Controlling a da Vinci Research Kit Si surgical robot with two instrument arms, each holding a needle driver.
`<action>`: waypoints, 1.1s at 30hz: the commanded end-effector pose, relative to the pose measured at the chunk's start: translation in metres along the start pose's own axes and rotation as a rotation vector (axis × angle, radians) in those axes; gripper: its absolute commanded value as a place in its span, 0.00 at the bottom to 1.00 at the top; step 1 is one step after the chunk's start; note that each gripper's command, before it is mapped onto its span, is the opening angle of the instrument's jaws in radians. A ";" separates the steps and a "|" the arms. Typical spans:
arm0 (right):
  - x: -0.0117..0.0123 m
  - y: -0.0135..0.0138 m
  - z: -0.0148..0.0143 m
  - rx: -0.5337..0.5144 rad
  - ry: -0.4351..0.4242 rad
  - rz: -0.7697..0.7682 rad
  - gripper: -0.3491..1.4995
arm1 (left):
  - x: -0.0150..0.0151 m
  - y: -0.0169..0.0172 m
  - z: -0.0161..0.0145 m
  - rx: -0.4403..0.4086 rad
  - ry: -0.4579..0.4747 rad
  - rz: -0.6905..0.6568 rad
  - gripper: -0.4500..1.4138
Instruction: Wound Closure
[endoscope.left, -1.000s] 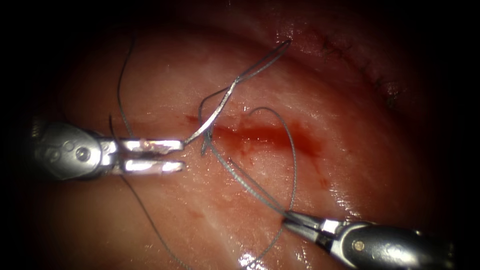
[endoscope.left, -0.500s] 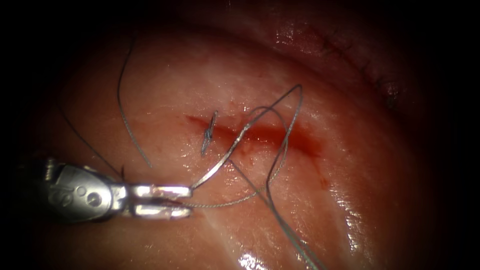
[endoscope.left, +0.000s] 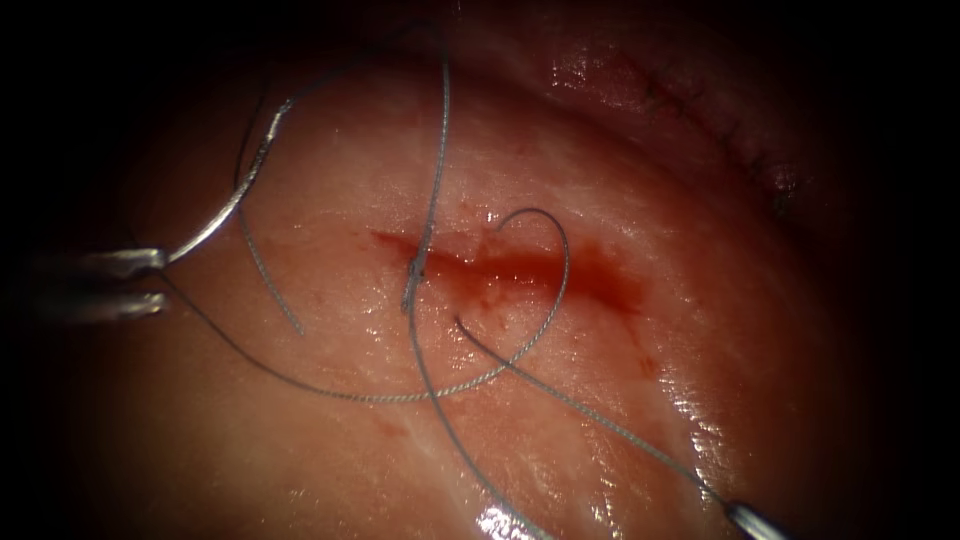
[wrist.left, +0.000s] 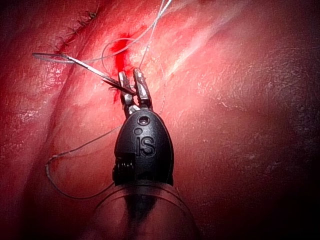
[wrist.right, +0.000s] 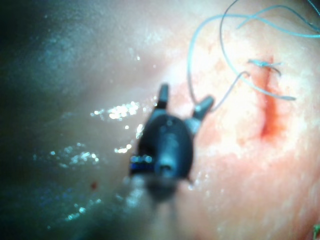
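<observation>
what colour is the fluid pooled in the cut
Red fluid, darkest along the cut; the endoscope view shows it best.

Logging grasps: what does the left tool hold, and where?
The left tool grips the needle near the end away from the thread, outside the tissue.

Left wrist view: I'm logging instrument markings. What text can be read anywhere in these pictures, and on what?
"iS" on the black housing of the left tool, which holds the needle near its end.
No text is readable on the right tool or tissue.
</observation>
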 end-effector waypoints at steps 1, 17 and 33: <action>-0.0011 0.0002 0.0012 -0.003 0.000 -0.005 0.98 | -0.0006 -0.0001 -0.0005 0.015 0.005 -0.005 0.00; -0.0016 0.0080 0.0072 -0.018 0.033 0.042 0.99 | -0.0018 -0.0022 -0.0033 0.080 -0.040 0.001 0.00; -0.0017 0.0126 0.0169 0.016 -0.030 -0.111 0.92 | -0.0027 -0.0003 -0.0001 0.050 -0.018 0.024 0.00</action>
